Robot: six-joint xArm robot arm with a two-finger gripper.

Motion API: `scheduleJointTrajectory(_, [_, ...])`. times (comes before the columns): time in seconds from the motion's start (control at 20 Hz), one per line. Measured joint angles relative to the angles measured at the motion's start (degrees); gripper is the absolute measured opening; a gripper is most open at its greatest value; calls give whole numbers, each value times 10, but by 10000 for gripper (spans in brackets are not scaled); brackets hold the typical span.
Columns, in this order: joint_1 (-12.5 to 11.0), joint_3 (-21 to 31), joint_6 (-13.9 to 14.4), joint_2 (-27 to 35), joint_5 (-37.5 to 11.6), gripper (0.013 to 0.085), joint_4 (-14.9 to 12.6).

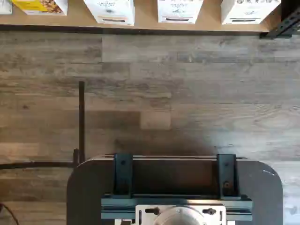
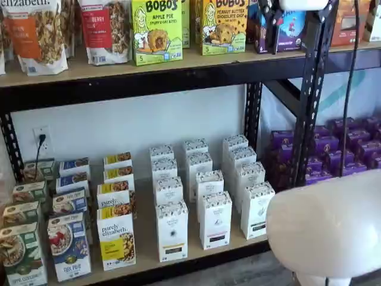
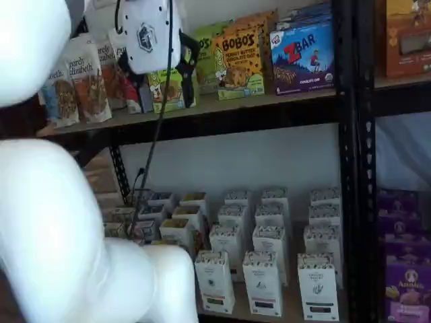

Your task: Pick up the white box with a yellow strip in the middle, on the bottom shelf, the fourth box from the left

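The white box [image 2: 172, 229] stands at the front of its row on the bottom shelf [image 2: 143, 250], just right of the yellow-panelled "purely elizabeth" boxes. In the other shelf view the white box [image 3: 214, 279] is the leftmost of the front white cartons. The wrist view shows only the white box's [image 1: 110, 11] lower part on the shelf edge [image 1: 145, 22]. Its yellow strip is too small to make out. My gripper [image 3: 161, 84] hangs open at the height of the upper shelf, far above the box, with nothing between its fingers. The gripper's [image 2: 269, 30] black fingers also show in a shelf view.
Similar white cartons [image 2: 215, 219] stand in rows to the right. A black upright [image 2: 312, 89] divides off purple boxes [image 2: 351, 149]. The upper board [image 2: 178, 62] bears bags and Bobo's boxes. White arm links [image 2: 327, 226] fill the foreground. A dark mount [image 1: 176, 187] hangs over the grey plank floor.
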Motion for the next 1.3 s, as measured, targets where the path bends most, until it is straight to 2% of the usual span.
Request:
scheduleJointTrajectory(0.2, [12,-11,6,13,22,850,-13])
scheduleJointTrajectory(0.55, [27,9,17,7,-4,850,-24])
scheduleJointTrajectory(1.05, [56,115,50,-22,-111,850,-17])
scheduleJointTrajectory(1.3, [82,166,74,-34,-157,850,-23])
